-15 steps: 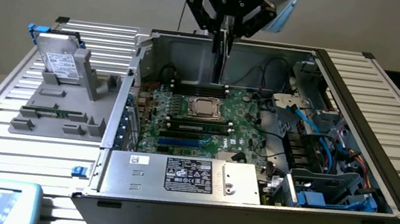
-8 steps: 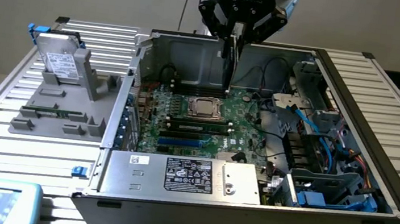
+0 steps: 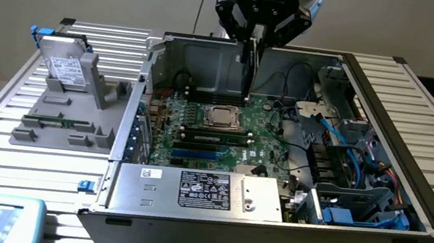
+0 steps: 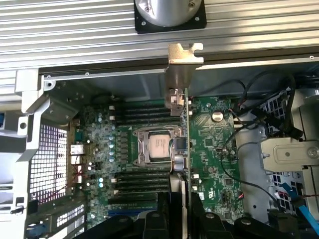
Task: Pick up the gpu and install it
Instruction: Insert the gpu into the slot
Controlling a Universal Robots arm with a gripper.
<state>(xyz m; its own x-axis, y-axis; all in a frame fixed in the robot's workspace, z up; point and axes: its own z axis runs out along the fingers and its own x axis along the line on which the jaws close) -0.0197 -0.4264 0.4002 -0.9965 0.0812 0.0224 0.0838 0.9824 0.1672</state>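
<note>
My gripper hangs over the open computer case, shut on the gpu. The card hangs vertically below the fingers, its lower edge just above the motherboard near the CPU socket. In the wrist view the gpu appears edge-on as a thin line running across the motherboard, with its silver end bracket at the far end near the case wall. The dark fingers of the gripper press on both sides of the card.
A grey holder on the exterior view's left carries a silver drive and a narrow green memory stick. Inside the case are the power supply, installed memory, blue cables and drive cages.
</note>
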